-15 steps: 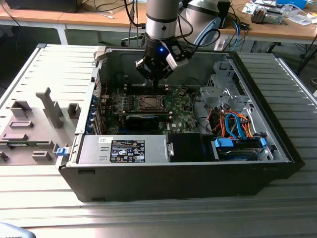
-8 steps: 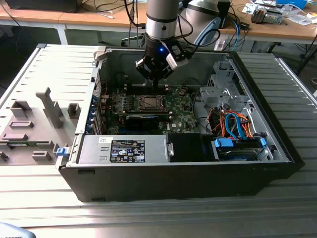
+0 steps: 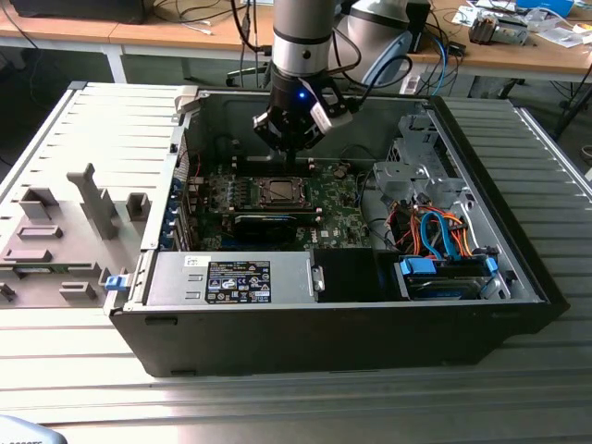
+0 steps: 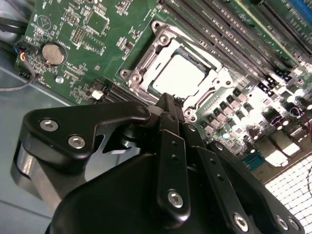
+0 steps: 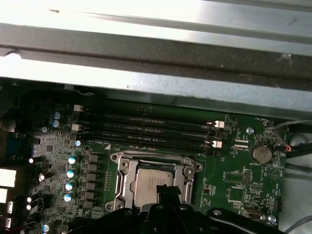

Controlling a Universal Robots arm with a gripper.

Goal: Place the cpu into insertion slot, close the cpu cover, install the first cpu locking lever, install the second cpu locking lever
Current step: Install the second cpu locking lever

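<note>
The cpu (image 4: 181, 74) already lies in the insertion slot (image 5: 152, 183) near the middle of the green motherboard (image 3: 333, 199), its pale metal top showing through the window of the cpu cover (image 4: 210, 83), which looks folded flat over it. The gripper (image 4: 168, 105) hangs just above the socket's edge with its fingers drawn together to a closed tip and nothing visibly between them.

The risk from here, as I judge it, lies in the closeness of that tip to the socket. A small sideways slip could scrape the chip's top or catch the cover's rim and lift it, unseating the chip. Pressing down off-centre could also tilt the cover. The memory slots (image 5: 146, 131) lie near the socket's far side, so a wide swing might knock them.

The exterior view shows the arm reaching down into the open computer case (image 3: 518, 277), towards its back wall, but the socket there is too small to judge. The second wrist view shows the cover's frame and the coin battery (image 4: 52, 53) clearly. The first wrist view shows the socket square-on beside the memory slots; whether either locking lever is latched, I cannot tell, possibly not
</note>
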